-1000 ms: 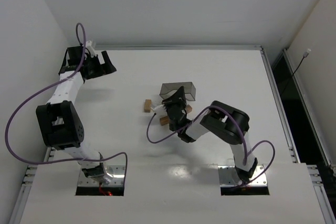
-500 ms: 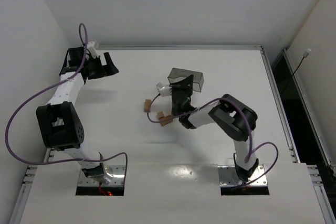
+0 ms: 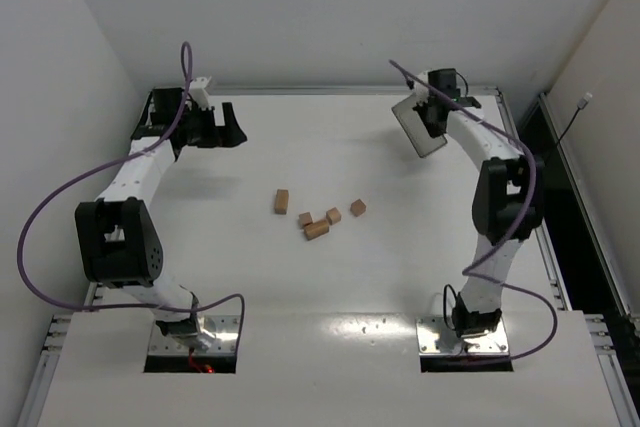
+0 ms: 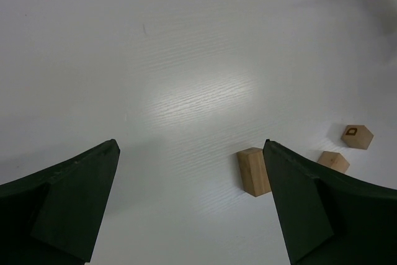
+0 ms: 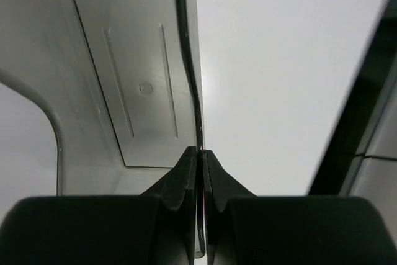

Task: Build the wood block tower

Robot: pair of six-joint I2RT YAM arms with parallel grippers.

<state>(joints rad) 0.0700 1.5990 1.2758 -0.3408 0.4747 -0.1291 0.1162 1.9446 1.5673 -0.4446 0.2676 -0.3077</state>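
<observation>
Several small tan wood blocks lie loose at mid-table, none stacked: an upright longer one (image 3: 282, 201), a flat longer one (image 3: 317, 230) and cubes (image 3: 333, 215), (image 3: 357, 207). No tower shows. My left gripper (image 3: 228, 123) is open and empty at the far left, well away from them. Its wrist view shows the upright block (image 4: 254, 172) and two cubes (image 4: 356, 136) beyond the open gripper (image 4: 191, 147). My right gripper (image 3: 432, 112) is shut on the wall of the dark translucent bin (image 3: 420, 129), held tilted above the far right. In the right wrist view the gripper (image 5: 200, 153) pinches the bin wall (image 5: 124, 79).
The table's raised back edge (image 3: 330, 91) runs right behind both grippers. A dark gap (image 3: 535, 147) lies past the right table edge. White walls stand close on the left and at the back.
My right arm has lifted the bin off the middle of the table and swung it to the far right, leaving the blocks spread out. My left gripper has shifted slightly right.
</observation>
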